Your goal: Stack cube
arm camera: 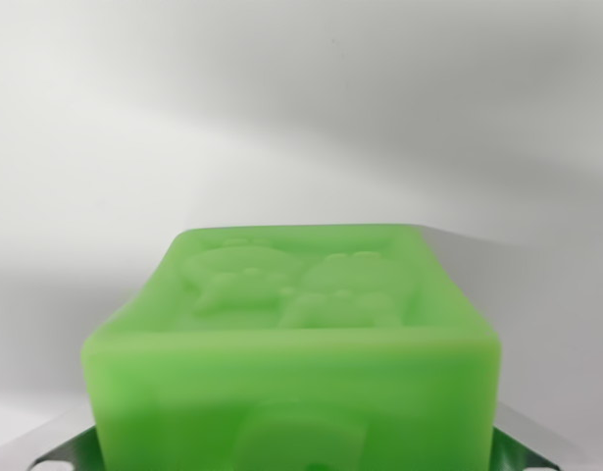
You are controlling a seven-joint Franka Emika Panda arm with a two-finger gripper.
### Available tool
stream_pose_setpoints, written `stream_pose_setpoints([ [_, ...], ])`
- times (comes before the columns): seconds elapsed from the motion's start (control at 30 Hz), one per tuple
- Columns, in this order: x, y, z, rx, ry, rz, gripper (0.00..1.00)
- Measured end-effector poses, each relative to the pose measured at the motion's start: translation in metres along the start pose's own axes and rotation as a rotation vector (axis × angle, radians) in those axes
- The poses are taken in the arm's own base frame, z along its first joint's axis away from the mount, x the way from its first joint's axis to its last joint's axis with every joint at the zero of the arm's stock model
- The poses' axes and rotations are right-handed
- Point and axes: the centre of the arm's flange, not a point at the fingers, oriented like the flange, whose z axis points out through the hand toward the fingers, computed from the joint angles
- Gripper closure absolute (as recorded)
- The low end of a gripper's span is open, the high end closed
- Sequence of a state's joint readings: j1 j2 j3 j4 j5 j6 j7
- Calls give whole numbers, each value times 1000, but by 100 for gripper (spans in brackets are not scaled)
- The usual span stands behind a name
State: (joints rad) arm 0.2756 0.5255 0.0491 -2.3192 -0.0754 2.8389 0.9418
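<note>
At the wrist view's lower left I note a grey metal finger (61, 449) of my pincer (296, 456), only its edge showing beside the block. Centre frame is filled by the translucent green rubbery cube with raised cartoon relief on its faces (291, 343); it sits low in the picture, directly between my two fingers, its upper face tilting away from the camera and its near face cut off by the bottom edge. At the lower right a matching sliver of metal (522, 453) shows against the cube's other side. Both fingers appear to touch the cube's flanks, so I judge my pincer clamped on the cube, though the contact surfaces themselves are hidden behind the block. Behind and around it lies only a plain white surface (301, 118) with soft shadow bands; no second block is visible anywhere in this view, and I cannot tell whether the cube rests on that surface or hangs above it. The cube shows no long axis, being roughly equal on its sides, and it lies square to my fingers. The deciding relation for the coming move is the stacking target's bearing from the held cube, and that cannot be established here.
</note>
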Motion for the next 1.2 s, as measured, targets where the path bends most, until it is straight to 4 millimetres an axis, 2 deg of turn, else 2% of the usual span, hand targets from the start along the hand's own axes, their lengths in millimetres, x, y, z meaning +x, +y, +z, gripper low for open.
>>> stream_pose_setpoints([
  [0.3, 0, 0, -2, 0, 1, 0, 100],
  [0.6, 1, 0, -13, 2, 5, -1, 100],
  [1.2, 1, -1, -52, 2, 7, -1, 100],
])
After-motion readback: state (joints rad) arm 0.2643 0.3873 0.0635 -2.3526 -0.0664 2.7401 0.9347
